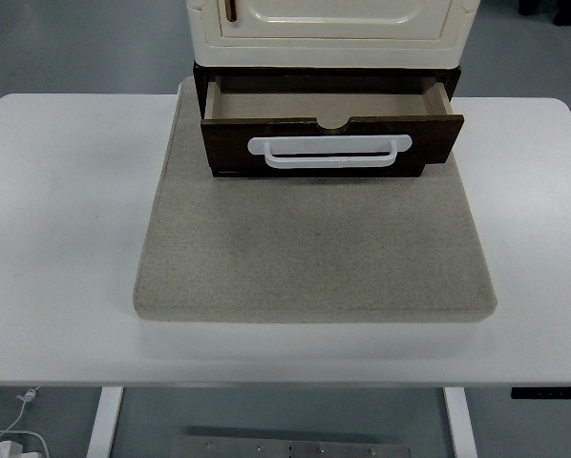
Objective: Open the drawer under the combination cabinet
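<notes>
A cream combination cabinet (329, 29) stands at the far middle of the table on a dark brown base. Its dark brown drawer (331, 138) is pulled out toward me, and its pale inside shows empty. A white bar handle (329, 151) runs across the drawer front. Neither of my hands is in the head view.
The cabinet rests on a grey felt mat (314, 248) that covers the middle of the white table (66, 210). A white cable and plug (13, 441) lie on the floor at the lower left.
</notes>
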